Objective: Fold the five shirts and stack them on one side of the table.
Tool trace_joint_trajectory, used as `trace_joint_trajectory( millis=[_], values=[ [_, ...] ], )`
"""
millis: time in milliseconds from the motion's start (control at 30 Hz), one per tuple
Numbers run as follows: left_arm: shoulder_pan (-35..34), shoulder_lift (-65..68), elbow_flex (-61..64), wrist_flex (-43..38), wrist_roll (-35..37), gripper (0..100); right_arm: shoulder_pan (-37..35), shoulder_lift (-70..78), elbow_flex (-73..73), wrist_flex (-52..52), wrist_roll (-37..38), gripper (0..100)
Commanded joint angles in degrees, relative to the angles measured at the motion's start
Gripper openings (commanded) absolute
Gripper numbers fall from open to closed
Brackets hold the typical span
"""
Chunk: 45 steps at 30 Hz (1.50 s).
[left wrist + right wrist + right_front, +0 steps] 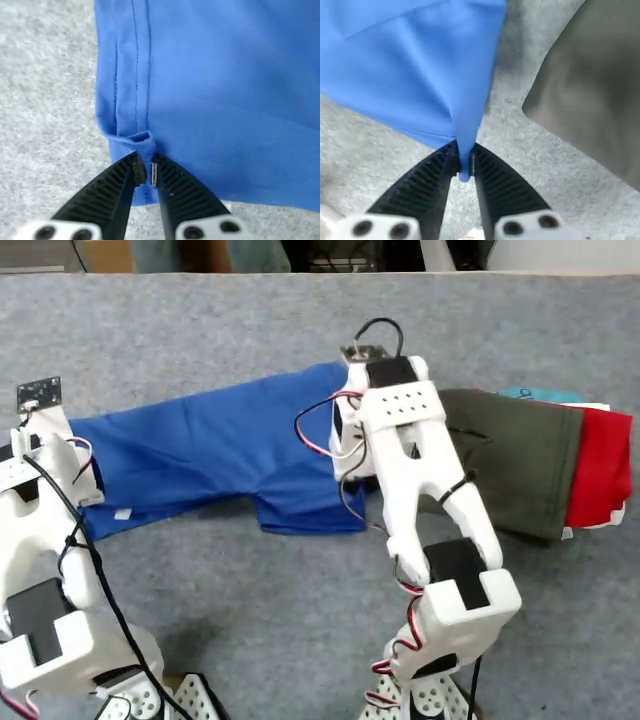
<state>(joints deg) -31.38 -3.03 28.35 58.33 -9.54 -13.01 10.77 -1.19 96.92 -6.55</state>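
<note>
Blue shirt: the blue shirt (215,455) lies stretched left to right across the middle of the grey table (250,620), with a flap hanging toward the near side.
Left pincer: the left pincer (145,172) is clamped on a small pleat of the stitched hem at the shirt's left end; the cloth bunches up between its tips.
Right pincer: the right pincer (464,162) is closed on a pinch of blue fabric at the shirt's right end, and the cloth runs taut up from its tips.
Reason for the hold: gripping both ends at once probably keeps the cloth tight, so it can be lifted and laid over itself without wrinkling.
Stack: at the right side of the table a folded olive shirt (520,460) lies on a red shirt (600,470), with a teal edge (530,393) at the far side.
Reason for the stack's place: it sits apart from the spread cloth, leaving the middle for folding.
Stage: the blue one looks mid-fold and is not yet stacked.
</note>
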Motion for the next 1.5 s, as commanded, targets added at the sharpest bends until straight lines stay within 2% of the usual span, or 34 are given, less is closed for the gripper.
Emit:
trace_joint_trajectory(
  millis=[0, 367, 433, 533, 633, 700, 767, 833, 900, 967, 1000, 1067, 1167, 1300, 1467],
  values=[
    [-0.6, -0.4, -1.2, -0.2, -2.0, 3, 0.9, -3.1, 1.1, -0.2, 2.5, 1.3],
    [0.0, -0.3, -4.8, 6.2, -6.2, 4, 0.6, -0.9, 2.0, -0.3, 4.7, 2.1],
    [-0.4, -0.3, -6.5, 9.1, -7.5, 9, 0.9, 0.6, 2.2, -0.2, 4.8, 8.2],
    [-1.6, -0.4, -9.5, 12.7, -7.4, 17, 0.9, 1.3, 1.8, 0.8, 5.2, 22.7],
    [-3.6, -0.4, -13.9, 16.4, -7.5, 19, 0.5, 1.5, 0.3, 1.4, 7.7, 33.5],
    [-5.2, -0.4, -17.2, 19.3, -7.8, 19, 1.0, 1.4, -2.2, 1.5, 9.3, 36.8],
    [-7.6, -0.4, -21.6, 22.8, -7.9, 19, 1.9, 1.3, -6.1, 1.5, 9.2, 36.0],
    [-10.1, -0.4, -27.3, 25.9, -7.8, 14, 2.5, 1.6, -11.6, 1.5, 9.2, 31.6],
    [-10.6, 0.0, -34.0, 27.7, -7.4, 3, 2.2, 1.9, -16.6, 1.1, 9.6, 20.7],
    [-7.8, 0.4, -39.0, 28.3, -3.8, 5, 0.3, 3.4, -21.3, -1.4, 9.7, 4.7],
    [-5.3, 0.9, -40.5, 27.8, -0.6, 4, -1.0, 4.9, -23.3, -3.0, 10.4, 0.6],
    [-0.5, 3.4, -41.7, 24.3, 4.1, 3, -3.2, 9.3, -27.3, -5.6, 10.7, 5.1],
    [3.9, 10.1, -41.9, 16.2, 10.2, 3, -4.3, 18.1, -34.2, -12.9, 9.0, 1.0],
    [4.9, 22.2, -42.7, 6.4, 17.1, 3, -4.1, 32.4, -46.3, -20.9, 7.9, 1.3],
    [4.6, 34.1, -47.7, 4.9, 21.4, 3, -1.1, 51.3, -63.9, -27.2, 7.9, 1.5]
  ],
)
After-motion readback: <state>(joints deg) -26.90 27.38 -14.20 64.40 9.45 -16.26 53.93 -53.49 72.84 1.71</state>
